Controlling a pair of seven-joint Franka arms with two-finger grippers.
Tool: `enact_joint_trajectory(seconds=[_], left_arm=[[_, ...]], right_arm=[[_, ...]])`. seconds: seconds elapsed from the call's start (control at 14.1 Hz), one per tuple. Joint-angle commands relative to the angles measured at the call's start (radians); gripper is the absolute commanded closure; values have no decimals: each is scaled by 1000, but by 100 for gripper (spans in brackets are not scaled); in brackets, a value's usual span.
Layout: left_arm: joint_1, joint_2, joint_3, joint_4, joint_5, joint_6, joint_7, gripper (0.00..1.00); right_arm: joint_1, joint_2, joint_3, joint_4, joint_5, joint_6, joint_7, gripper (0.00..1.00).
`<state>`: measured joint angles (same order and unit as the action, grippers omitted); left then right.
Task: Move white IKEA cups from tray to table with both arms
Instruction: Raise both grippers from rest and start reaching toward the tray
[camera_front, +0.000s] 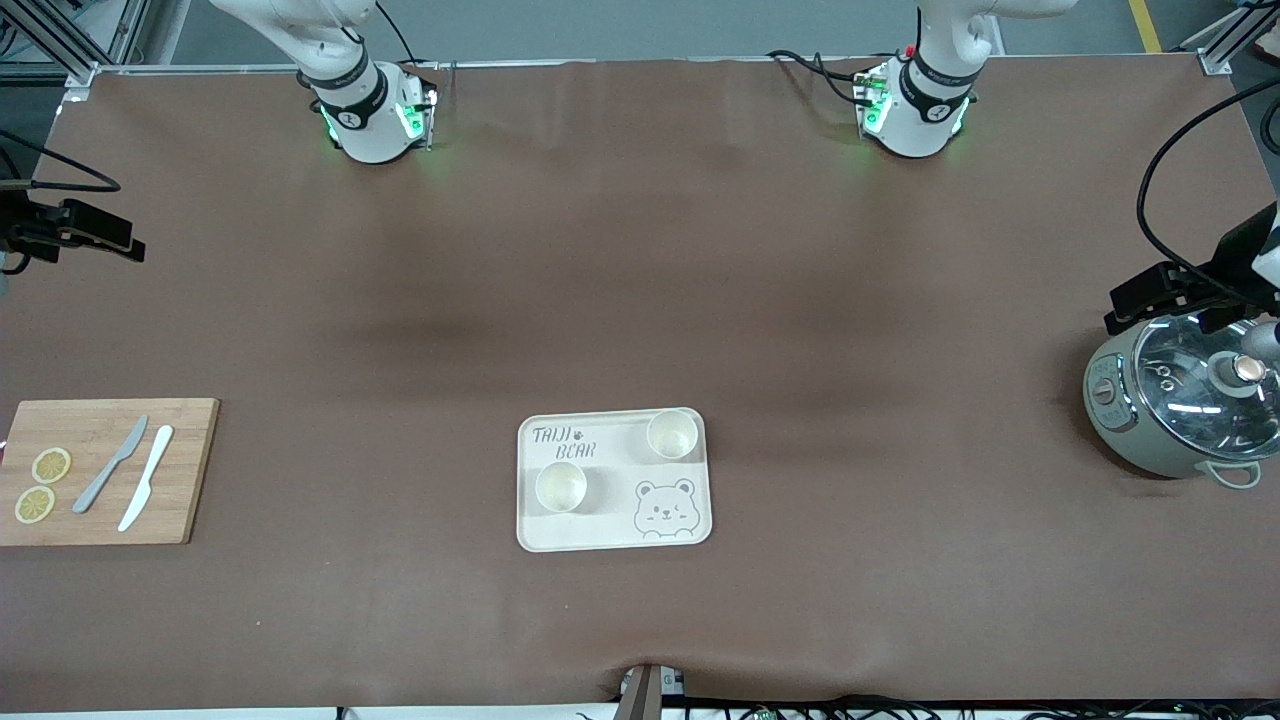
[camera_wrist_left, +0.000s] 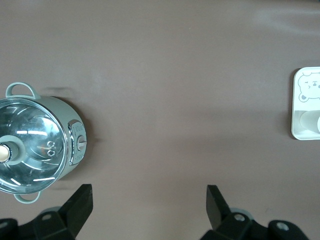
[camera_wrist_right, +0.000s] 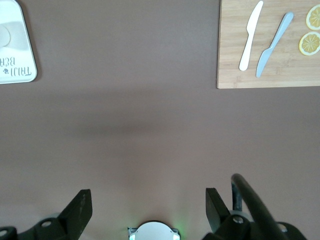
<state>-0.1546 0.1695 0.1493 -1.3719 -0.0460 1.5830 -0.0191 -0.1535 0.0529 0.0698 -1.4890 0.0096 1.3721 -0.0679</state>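
On the tray (camera_front: 612, 535) with the bear drawing, which I take as my landmark, both white cups (camera_front: 672, 434) sat upright and apart from each other: one in the tray's corner farthest from the front camera, toward the left arm's end, and the second cup (camera_front: 560, 487) nearer the camera, toward the right arm's end, just below the printed lettering. I could see the bear's face in the tray corner nearest the camera, beside that second cup. From the tray, well toward the left arm's end of the table, stood a pale green pot (camera_front: 1178, 400) with a glass lid, and my left gripper (camera_wrist_left: 150, 200) hung in the air over the table beside that pot, its fingers spread wide with nothing between them. From the tray, well toward the right arm's end, lay a wooden cutting board (camera_front: 100, 470) carrying a grey knife (camera_front: 110, 464), a white knife (camera_front: 146, 477) and two lemon slices (camera_front: 42, 484). My right gripper (camera_wrist_right: 149, 200) waited above the bare brown table (camera_front: 640, 280), farther from the camera than the board, and its fingers were likewise spread apart and held nothing. Neither gripper was touching a cup or the tray.
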Motion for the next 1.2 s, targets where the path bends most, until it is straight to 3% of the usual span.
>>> enact_joint_trajectory(seconds=[0.0,0.42,1.13], left_arm=[[6,12,3,28,-5,-21,11,0],[4,15,3,17,6,-18,16,0],[-14,40,-7,-88,0,-17,2,0]], right_arm=[[8,-2,-2,3,-8,-13,-3,0],[12,-2,-1,15,-5,-8,-16,0],[41,-4,-1,26,3,4,-27,0]])
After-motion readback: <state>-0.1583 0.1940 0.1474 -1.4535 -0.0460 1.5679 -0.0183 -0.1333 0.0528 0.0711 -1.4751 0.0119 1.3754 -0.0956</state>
